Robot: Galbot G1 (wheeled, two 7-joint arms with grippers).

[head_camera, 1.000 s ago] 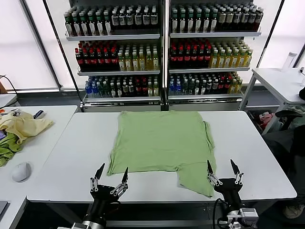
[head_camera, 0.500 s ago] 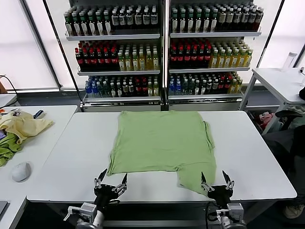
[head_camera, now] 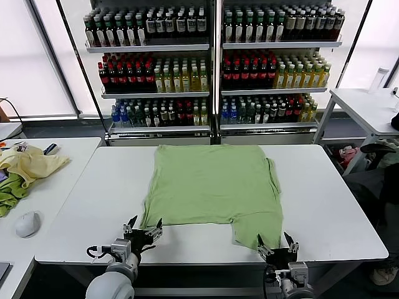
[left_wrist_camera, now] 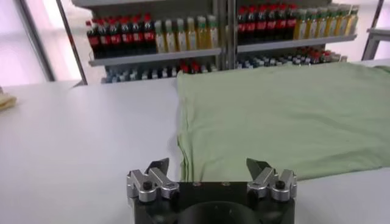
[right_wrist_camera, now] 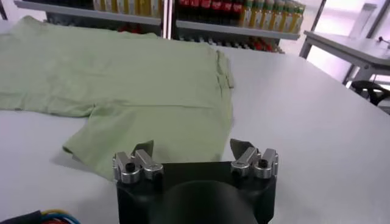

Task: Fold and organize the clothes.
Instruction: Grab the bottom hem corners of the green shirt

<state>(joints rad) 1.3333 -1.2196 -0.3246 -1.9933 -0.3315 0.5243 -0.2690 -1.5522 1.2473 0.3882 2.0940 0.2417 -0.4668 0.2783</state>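
Head view: both arms cut off at bottom edge. Bottle labels (head_camera: 187, 68) on shelves too small to read.

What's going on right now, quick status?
Left gripper and right gripper open, empty, at table's near edge. Green shirt lies flat, folded in half. Nothing in the way.

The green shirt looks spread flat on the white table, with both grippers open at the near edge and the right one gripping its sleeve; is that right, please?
Not quite. The right gripper grips nothing: the right wrist view shows its open jaws at the edge of the green shirt. The shirt does lie flat on the white table, and the left gripper is open too.
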